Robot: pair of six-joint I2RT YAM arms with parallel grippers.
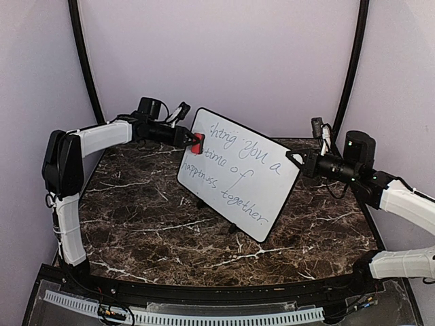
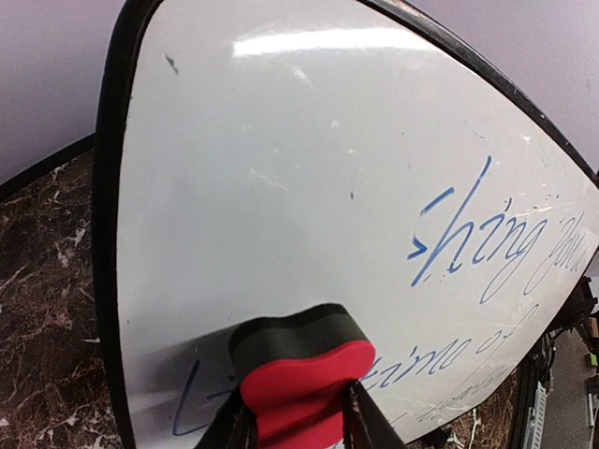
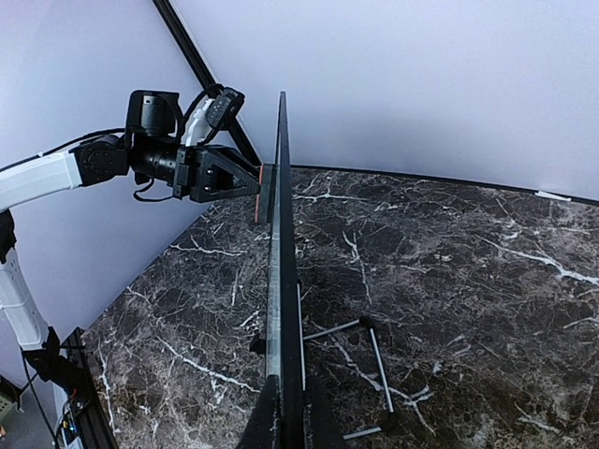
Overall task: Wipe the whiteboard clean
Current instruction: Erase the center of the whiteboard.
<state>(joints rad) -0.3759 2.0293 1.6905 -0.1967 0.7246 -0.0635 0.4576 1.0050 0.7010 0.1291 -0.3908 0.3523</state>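
The whiteboard (image 1: pixel 239 171) stands tilted on a wire stand in the middle of the table, with blue handwritten words on it. My left gripper (image 1: pixel 192 142) is shut on a red and black eraser (image 1: pixel 197 143), pressed against the board's left edge. In the left wrist view the eraser (image 2: pixel 304 374) touches the board (image 2: pixel 309 168) above a blue stroke. My right gripper (image 1: pixel 297 159) is shut on the board's right edge. In the right wrist view the board (image 3: pixel 277 281) shows edge-on between my fingers (image 3: pixel 291 421).
The dark marble table (image 1: pixel 156 224) carries the board's wire stand (image 3: pixel 374 355), behind the board. Purple walls and black curved posts (image 1: pixel 85 61) close in the back. A clear panel lies at the near edge (image 1: pixel 204 305).
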